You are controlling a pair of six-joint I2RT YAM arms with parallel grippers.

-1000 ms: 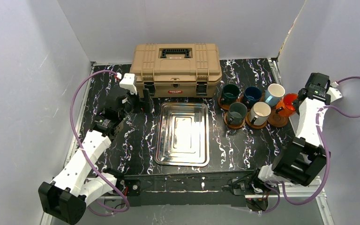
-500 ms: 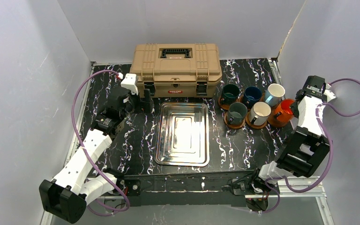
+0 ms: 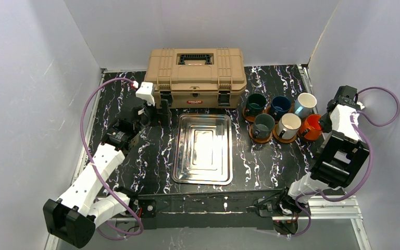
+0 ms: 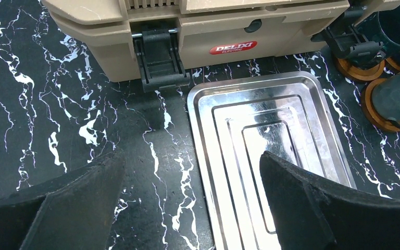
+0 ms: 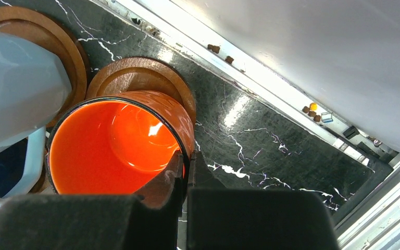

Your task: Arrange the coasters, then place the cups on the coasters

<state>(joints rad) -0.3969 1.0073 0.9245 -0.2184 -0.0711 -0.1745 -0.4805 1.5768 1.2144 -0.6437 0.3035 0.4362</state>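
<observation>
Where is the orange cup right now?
The orange cup is at the table's right side in the top view, beside a cream-white cup, its rim pinched in the right claw.

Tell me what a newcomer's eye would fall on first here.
The bright orange cup at the far right stands out most. Its wall is pinched in the right gripper, and a brown coaster shows beyond it in the wrist view. Next come the big tan toolbox at the back centre and the shiny steel tray lying just in front of it.
</observation>
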